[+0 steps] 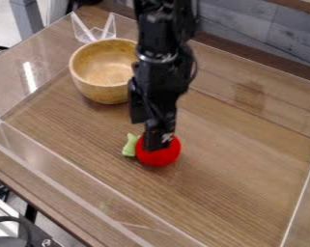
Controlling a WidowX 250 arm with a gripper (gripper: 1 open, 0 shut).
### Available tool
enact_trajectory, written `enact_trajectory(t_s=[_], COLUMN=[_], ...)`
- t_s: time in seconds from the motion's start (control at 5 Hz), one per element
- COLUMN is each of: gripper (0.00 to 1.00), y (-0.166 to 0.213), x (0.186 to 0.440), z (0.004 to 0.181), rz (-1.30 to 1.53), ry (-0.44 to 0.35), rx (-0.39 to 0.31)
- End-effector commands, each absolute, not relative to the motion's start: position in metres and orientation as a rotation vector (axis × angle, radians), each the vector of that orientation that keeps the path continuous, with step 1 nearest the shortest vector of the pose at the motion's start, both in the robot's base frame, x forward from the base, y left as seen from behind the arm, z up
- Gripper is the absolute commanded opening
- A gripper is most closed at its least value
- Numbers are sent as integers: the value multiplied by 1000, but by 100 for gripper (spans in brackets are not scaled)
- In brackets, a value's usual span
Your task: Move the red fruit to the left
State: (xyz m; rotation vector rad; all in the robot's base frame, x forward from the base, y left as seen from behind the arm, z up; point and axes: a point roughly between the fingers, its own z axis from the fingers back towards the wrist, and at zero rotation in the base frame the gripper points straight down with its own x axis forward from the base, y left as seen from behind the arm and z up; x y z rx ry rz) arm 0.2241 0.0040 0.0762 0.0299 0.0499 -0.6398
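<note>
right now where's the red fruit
In the camera view the red fruit sits on the wooden table near the middle, directly under the open gripper, below and right of the wooden bowl.

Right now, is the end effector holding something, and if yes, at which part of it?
Nothing is held yet. The end effector is open and pointing down over the red fruit, its fingers reaching the top of the fruit, not closed on it.
</note>
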Motion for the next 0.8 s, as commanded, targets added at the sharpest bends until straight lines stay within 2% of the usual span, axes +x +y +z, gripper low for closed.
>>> enact_trajectory(t_s=[0.0, 0.6], gripper=[100, 100], y=[5, 6], x=[228, 232], z=[71, 43], rz=[-639, -595], ry=[-23, -63], rx=[67, 93])
